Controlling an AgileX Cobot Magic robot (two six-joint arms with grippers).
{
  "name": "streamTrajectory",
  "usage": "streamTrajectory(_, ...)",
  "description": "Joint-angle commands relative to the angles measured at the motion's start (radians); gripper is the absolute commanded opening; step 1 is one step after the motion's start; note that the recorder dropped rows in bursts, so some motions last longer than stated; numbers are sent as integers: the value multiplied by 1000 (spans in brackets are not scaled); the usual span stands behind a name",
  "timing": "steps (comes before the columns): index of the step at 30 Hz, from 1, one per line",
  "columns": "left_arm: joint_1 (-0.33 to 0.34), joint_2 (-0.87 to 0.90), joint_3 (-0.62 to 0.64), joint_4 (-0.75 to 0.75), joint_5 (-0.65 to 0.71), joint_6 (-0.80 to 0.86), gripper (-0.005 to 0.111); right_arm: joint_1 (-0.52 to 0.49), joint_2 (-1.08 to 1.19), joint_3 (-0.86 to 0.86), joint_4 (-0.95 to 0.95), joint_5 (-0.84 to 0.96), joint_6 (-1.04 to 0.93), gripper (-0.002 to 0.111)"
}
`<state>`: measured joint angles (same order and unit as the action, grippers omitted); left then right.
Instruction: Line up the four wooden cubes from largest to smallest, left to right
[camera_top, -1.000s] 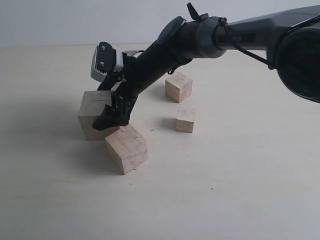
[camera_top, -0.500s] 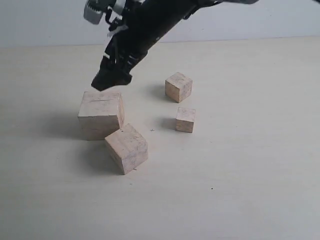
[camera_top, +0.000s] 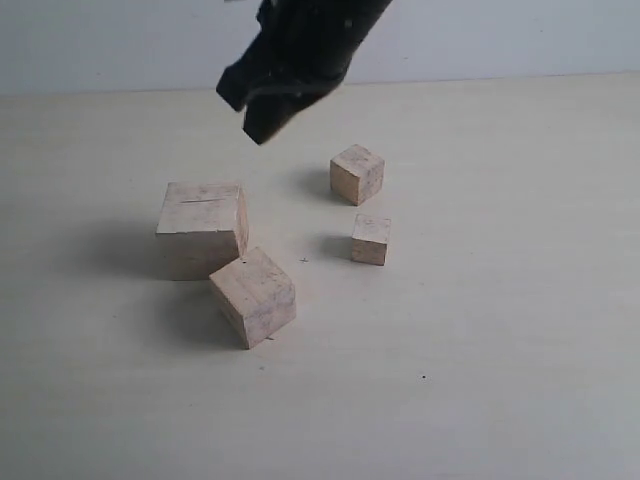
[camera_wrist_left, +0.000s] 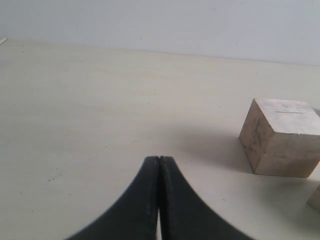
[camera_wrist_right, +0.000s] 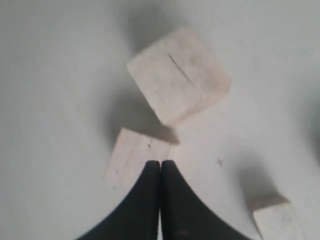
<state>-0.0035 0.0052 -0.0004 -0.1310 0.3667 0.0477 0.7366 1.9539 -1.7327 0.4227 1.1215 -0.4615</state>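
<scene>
Above the surface (camera_top: 500, 350), right jaws hang pressed together, empty; largest cube (camera_top: 200, 228) and second cube (camera_top: 253, 297) touch corners below-left, third cube (camera_top: 357, 173) and smallest cube (camera_top: 371, 240) below-right. Left jaws together too, raised near largest cube.

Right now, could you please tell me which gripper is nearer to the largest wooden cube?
Right, it seems. The right gripper, shut, hovers just above and beside the largest cube; the left gripper, also shut, hovers farther off to the cube's side.
</scene>
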Motion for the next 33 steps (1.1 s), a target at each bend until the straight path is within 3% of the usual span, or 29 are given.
streamTrajectory(1, -7, -5, 0, -3, -8, 1, 0, 58, -42, 132, -132, -9, 183, 0)
streamTrajectory(6, -7, -5, 0, -3, -8, 1, 0, 152, -82, 299, -143, -224, 264, 0)
streamTrajectory(12, -7, -5, 0, -3, -8, 1, 0, 207, -57, 332, -143, -350, 268, 6)
streamTrajectory(15, -7, -5, 0, -3, -8, 1, 0, 211, -38, 330, -147, -346, 234, 27)
streamTrajectory(20, -7, -5, 0, -3, -8, 1, 0, 211, -24, 330, -147, -343, 246, 85)
streamTrajectory(22, -7, -5, 0, -3, -8, 1, 0, 211, -20, 330, -158, -347, 274, 97)
streamTrajectory(27, -7, -5, 0, -3, -8, 1, 0, 211, 8, 330, -275, -353, 436, 96)
streamTrajectory(33, -7, -5, 0, -3, -8, 1, 0, 211, 49, 330, -241, -341, 454, 96)
